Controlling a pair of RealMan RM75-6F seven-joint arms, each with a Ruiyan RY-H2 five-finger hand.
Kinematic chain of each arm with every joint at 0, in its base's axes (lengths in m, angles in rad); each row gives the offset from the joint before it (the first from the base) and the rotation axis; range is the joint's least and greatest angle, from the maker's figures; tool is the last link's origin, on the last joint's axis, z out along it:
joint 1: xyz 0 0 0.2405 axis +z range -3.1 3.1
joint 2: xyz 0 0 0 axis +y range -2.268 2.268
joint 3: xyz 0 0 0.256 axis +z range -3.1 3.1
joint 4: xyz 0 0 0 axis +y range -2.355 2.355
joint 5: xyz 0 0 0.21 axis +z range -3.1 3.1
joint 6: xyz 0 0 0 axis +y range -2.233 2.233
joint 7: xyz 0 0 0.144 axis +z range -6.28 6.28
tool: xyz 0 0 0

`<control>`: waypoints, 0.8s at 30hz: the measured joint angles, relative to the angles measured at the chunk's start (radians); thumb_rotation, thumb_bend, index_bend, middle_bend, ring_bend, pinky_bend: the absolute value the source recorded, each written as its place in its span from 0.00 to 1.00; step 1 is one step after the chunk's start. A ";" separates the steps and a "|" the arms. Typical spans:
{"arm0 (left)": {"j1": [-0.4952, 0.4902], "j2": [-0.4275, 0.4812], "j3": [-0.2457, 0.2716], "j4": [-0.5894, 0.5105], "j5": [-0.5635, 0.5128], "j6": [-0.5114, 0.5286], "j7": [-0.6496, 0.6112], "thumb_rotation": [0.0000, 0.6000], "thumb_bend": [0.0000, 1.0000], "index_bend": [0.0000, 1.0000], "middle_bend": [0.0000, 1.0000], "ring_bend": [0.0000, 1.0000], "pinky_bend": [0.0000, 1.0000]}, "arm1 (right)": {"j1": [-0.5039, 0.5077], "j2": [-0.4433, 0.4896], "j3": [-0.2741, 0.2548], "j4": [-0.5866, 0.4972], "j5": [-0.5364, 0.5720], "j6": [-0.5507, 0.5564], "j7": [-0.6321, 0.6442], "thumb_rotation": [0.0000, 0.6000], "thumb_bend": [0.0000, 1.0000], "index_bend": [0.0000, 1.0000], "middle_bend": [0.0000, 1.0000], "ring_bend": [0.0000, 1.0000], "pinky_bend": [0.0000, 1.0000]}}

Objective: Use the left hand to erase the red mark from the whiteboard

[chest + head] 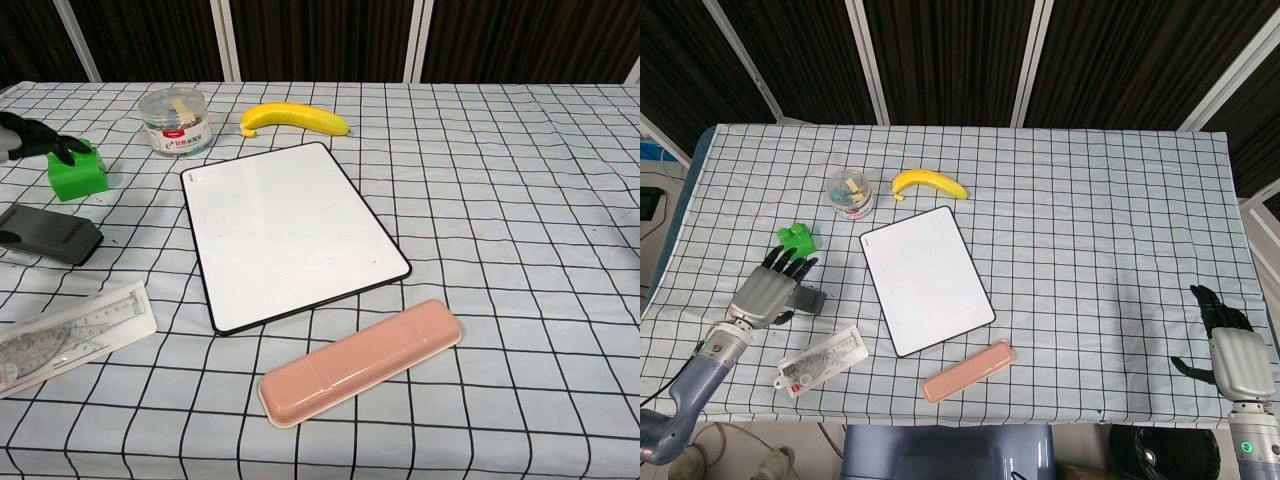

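Left hand (768,288) fingers spread, holding nothing, over the eraser (50,235) at tabletop (1090,200) left, fingertips (62,146) reaching the green block (77,176). Eraser lies flat on the cloth, left of the whiteboard (926,279). Board centre, surface looks white, no red mark visible. Right hand (1235,350) near right edge, empty, fingers loosely apart.

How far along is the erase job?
Done: the whiteboard shows no red mark in either view, only faint smudges. In hand: nothing; the eraser lies on the cloth left of the board, and the left hand is beside it with fingers spread, holding nothing. The right hand sits idle at the table's right edge. Left: likely just pulling the arm back.
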 measured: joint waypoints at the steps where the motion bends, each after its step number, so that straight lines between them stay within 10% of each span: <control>1: 0.009 0.012 -0.002 -0.020 0.006 0.027 -0.001 1.00 0.16 0.03 0.14 0.00 0.05 | 0.000 0.000 0.000 0.000 0.000 0.000 0.000 1.00 0.04 0.06 0.12 0.21 0.21; 10: 0.180 0.124 0.002 -0.186 0.068 0.329 -0.001 1.00 0.16 0.02 0.06 0.00 0.05 | 0.000 0.000 -0.001 0.001 -0.006 0.003 -0.001 1.00 0.04 0.06 0.12 0.21 0.21; 24: 0.357 0.156 0.064 -0.197 0.134 0.462 -0.151 1.00 0.16 0.03 0.07 0.00 0.05 | -0.004 -0.001 -0.003 0.004 -0.013 0.012 0.001 1.00 0.04 0.06 0.12 0.21 0.21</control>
